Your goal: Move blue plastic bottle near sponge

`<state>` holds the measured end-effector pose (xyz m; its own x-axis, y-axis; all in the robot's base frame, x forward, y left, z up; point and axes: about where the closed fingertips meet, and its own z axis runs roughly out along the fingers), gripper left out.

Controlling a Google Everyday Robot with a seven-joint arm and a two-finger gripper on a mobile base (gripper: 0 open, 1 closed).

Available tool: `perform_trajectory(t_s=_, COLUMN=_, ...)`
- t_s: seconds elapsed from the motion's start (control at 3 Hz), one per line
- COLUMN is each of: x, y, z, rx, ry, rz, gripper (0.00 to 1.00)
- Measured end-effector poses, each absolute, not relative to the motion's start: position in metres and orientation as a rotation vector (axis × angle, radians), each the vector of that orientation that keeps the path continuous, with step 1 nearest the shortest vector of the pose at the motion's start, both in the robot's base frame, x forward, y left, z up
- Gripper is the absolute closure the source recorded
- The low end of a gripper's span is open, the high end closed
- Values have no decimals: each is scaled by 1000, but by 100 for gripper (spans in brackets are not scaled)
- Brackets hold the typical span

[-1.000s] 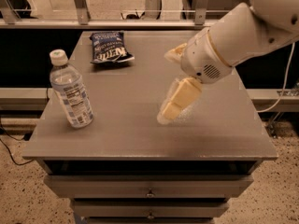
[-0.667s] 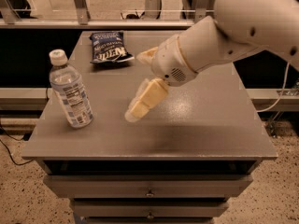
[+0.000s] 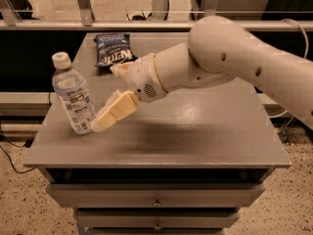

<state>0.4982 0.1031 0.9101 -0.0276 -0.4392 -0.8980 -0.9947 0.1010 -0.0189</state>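
Gripper (image 3: 104, 98) of two cream-coloured fingers hangs low over the left half of the tabletop, jaws spread wide and holding nothing. Its lower finger (image 3: 115, 112) slants down to the left, the tip touching or just beside the foot of the bottle; the upper finger (image 3: 120, 69) points toward the far side, near the snack bag.

Beneath it stands the grey flat-topped metal cabinet (image 3: 210, 131) with drawers in its front. Across it from the right reaches the thick white robot arm (image 3: 244, 62), ending at the gripper.

At the left edge of the top stands the clear bluish plastic water bottle (image 3: 73, 99), upright, with a white screw cap and a printed label. At the far edge lies the dark blue snack bag (image 3: 113, 48), flat, well apart from the bottle.
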Motion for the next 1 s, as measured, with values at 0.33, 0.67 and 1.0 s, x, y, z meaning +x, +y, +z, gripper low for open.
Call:
perform_trajectory(t_s=0.33, x=496, y=132, z=907, rx=-1402, ry=1534, rz=979, gripper=0)
perform_trajectory(t_s=0.67, x=495, y=156, z=905, rx=-1370, ry=1493, rz=1040, gripper=0)
perform_trajectory(t_s=1.0, x=494, y=174, z=906, rx=-1345, ry=1463, rz=1070, gripper=16)
